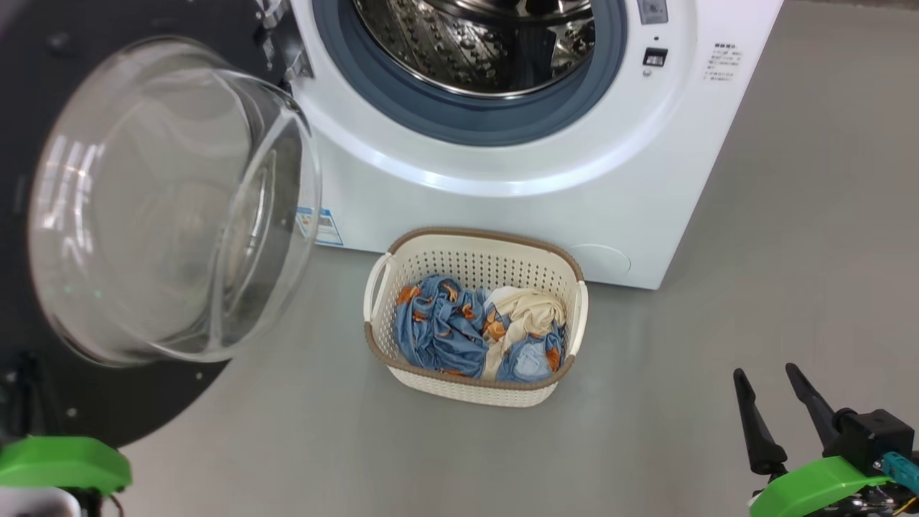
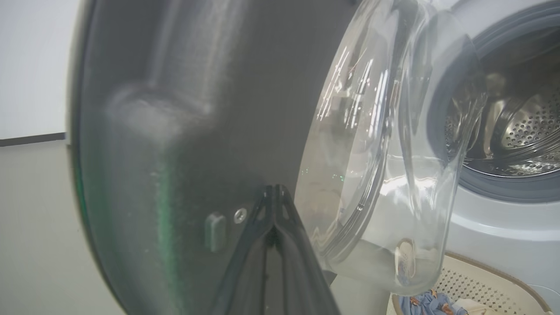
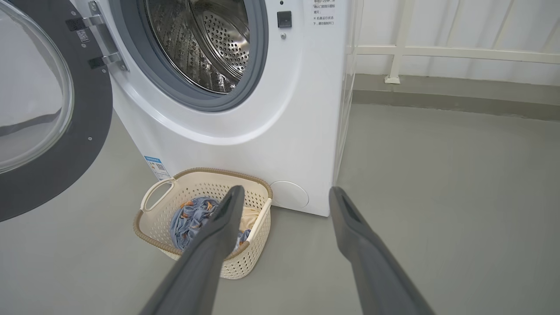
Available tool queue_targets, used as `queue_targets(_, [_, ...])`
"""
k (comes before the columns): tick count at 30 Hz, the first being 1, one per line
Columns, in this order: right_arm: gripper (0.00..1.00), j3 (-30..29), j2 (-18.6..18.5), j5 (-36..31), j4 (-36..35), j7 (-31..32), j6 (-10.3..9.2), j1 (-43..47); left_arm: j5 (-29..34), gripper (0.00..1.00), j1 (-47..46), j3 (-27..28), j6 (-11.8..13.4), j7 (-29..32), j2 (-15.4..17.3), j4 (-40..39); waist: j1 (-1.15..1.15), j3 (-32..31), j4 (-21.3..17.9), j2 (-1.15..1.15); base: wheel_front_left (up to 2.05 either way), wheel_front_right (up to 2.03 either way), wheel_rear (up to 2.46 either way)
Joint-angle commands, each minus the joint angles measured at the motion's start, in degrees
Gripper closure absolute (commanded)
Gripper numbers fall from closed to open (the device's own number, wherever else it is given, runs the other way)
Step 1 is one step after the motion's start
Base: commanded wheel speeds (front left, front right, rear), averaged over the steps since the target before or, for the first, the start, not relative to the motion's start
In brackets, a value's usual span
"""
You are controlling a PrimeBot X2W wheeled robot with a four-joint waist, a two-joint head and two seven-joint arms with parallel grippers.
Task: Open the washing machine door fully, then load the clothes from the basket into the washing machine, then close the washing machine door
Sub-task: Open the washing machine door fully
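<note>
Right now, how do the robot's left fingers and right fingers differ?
The left fingers are pressed shut, tips together; the right fingers stand spread wide apart. The left fingers point close at the black rim of the door; the right fingers hang above the floor, aimed toward the basket. Both pairs are long, dark, tapered and hold nothing.

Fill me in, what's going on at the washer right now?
The washing machine door is swung wide open, with the shut left gripper pointing at its dark inner face; contact is unclear. The right gripper hangs open and empty, right of the basket. The clothes lie in the basket before the washing machine; what shows of its drum looks empty.
</note>
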Motion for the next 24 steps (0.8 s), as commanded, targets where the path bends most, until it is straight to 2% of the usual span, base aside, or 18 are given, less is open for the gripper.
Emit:
queue_targets(1, [0.00, 1.41, -1.10, 0.20, -1.35, -0.68, 0.09, -1.12, -0.62, 1.00, -3.53, 3.83, -0.01, -0.56, 3.40, 0.44, 0.00, 0.91, -0.18, 0.00, 0.00, 0.00, 0.00])
queue_targets(11, [0.00, 1.38, -2.13, -0.30, -1.93, -0.68, 0.09, -2.20, -1.46, 1.00, -8.81, 8.55, -1.77, -0.82, 5.01, 6.15, 0.00, 4.10, -0.52, 0.00, 0.00, 0.00, 0.00])
queue_targets(24, [0.00, 1.50, -4.31, -0.22, -1.74, -0.68, 0.09, -4.52, 1.48, 1.00, -14.73, 16.27, -4.25, -0.85, 3.93, 12.42, 0.00, 7.94, -0.66, 0.00, 0.00, 0.00, 0.00])
